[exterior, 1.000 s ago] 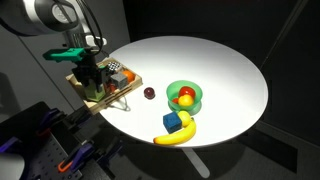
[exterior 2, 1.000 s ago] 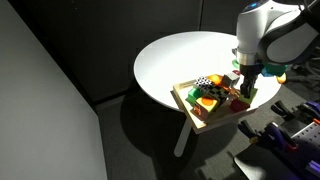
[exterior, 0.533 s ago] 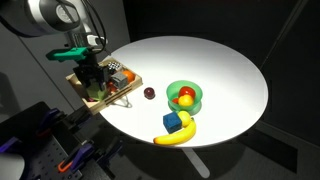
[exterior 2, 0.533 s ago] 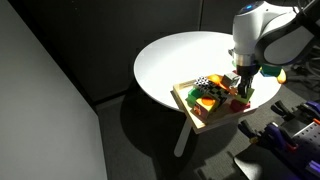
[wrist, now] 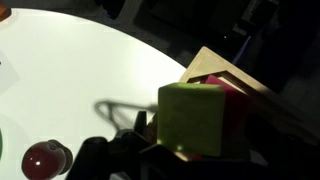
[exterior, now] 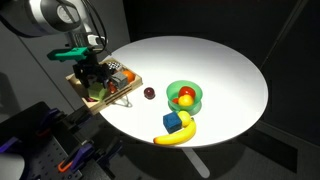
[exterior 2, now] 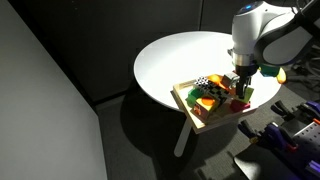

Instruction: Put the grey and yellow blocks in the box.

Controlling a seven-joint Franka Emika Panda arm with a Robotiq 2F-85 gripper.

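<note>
A wooden box point(exterior: 100, 103) holding several coloured blocks sits at the table's edge; it shows in both exterior views point(exterior 2: 196, 113). My gripper point(exterior: 92, 78) hangs just over the box's contents point(exterior 2: 243, 88). In the wrist view a yellow-green block point(wrist: 190, 118) fills the middle, resting in the box against a red block point(wrist: 232, 95), with my dark fingers spread low around it. A greyish block point(exterior: 113, 66) lies in the box's far corner. The fingertips themselves are lost in shadow.
A dark red ball point(exterior: 148, 93) lies on the round white table point(exterior: 220, 60) beside the box. Further off are a green bowl point(exterior: 184, 96) with fruit, a blue block point(exterior: 174, 122) and a banana point(exterior: 178, 137). A dark shadow touches the box.
The jaws have spread apart and the gripper has moved slightly sideways over the box. The yellow-green block stays in the box.
</note>
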